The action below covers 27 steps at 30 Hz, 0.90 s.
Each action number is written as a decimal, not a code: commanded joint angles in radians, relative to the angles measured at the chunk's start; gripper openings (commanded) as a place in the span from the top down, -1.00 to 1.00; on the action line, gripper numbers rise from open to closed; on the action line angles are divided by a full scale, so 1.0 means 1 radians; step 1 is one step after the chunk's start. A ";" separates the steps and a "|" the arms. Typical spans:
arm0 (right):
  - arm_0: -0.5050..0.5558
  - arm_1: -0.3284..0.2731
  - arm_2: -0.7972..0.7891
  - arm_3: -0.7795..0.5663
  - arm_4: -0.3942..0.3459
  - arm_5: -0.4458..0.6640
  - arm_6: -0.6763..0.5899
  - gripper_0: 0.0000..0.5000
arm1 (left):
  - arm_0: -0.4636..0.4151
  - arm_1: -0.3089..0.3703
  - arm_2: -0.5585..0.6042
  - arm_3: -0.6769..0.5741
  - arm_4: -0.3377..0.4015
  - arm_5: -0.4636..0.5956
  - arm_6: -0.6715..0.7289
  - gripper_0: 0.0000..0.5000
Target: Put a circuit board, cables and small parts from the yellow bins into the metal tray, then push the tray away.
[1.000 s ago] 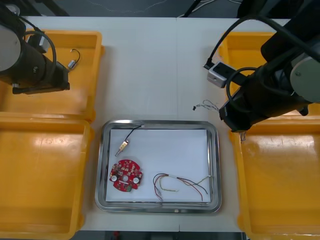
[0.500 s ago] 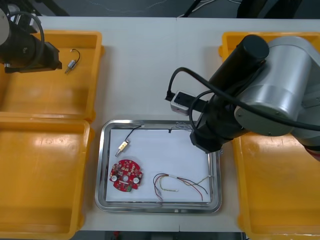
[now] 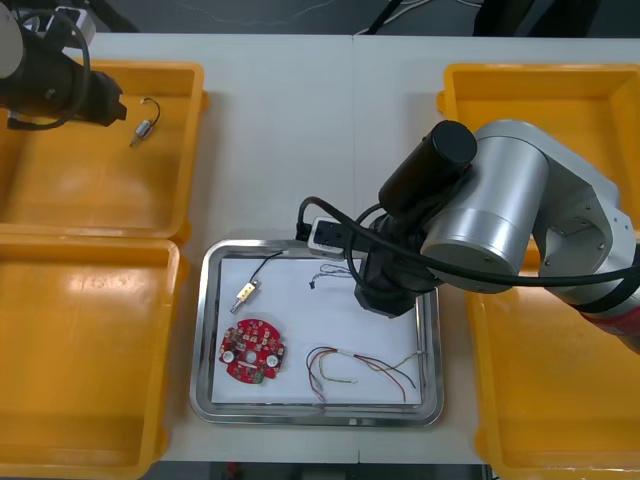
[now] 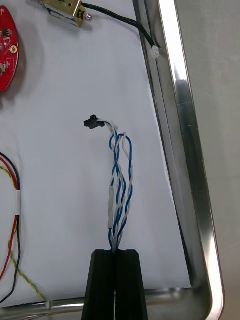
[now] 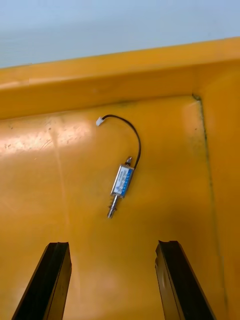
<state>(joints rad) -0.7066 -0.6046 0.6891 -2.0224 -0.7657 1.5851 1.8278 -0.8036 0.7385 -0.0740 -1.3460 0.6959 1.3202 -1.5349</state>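
The right gripper (image 4: 116,251) is holding over the metal tray (image 3: 316,417), its fingers pinched narrow on one end of the twisted blue and white cable (image 4: 120,190). The cable is running straight out ahead of the fingertips above the tray's white inside and ending in a small black plug; whether it is resting on the white cannot be told. The tray's shiny rim is passing close along one side of the gripper. Farther out on the other side, the round red circuit board (image 3: 252,350) and the red and yellow cable (image 3: 365,368) are lying inside the tray, and a small metal part on a black cable (image 3: 247,290) is lying beyond the plug. The left gripper (image 5: 112,245) is hanging over the far left yellow bin (image 3: 100,205) with its fingers standing wide. Another small metal part (image 5: 121,182) with a black lead is lying just ahead of them, untouched, on the bin floor.
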 commanded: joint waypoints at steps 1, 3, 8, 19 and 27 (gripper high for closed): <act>-0.036 0.019 0.041 0.042 0.005 -0.054 0.125 1.00 | -0.060 -0.047 0.028 -0.008 -0.024 -0.026 -0.034 -1.00; -0.036 0.020 0.060 0.065 0.017 -0.082 0.157 1.00 | -0.060 -0.064 0.030 -0.007 -0.030 -0.038 -0.070 -1.00; -0.047 0.032 0.106 0.116 0.034 -0.125 0.199 1.00 | -0.060 -0.100 0.028 0.004 -0.052 -0.065 -0.132 -1.00; -0.057 0.068 0.141 0.182 0.054 -0.148 0.217 1.00 | -0.118 -0.129 0.028 0.183 -0.061 -0.134 -0.297 -1.00; -0.057 0.075 0.144 0.194 0.072 -0.149 0.229 0.55 | -0.172 -0.131 0.028 0.281 -0.073 -0.144 -0.346 -1.00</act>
<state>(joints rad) -0.7275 -0.5508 0.8169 -1.8225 -0.7052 1.4455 2.0317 -0.9076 0.6194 -0.0733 -1.0666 0.6373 1.1923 -1.8391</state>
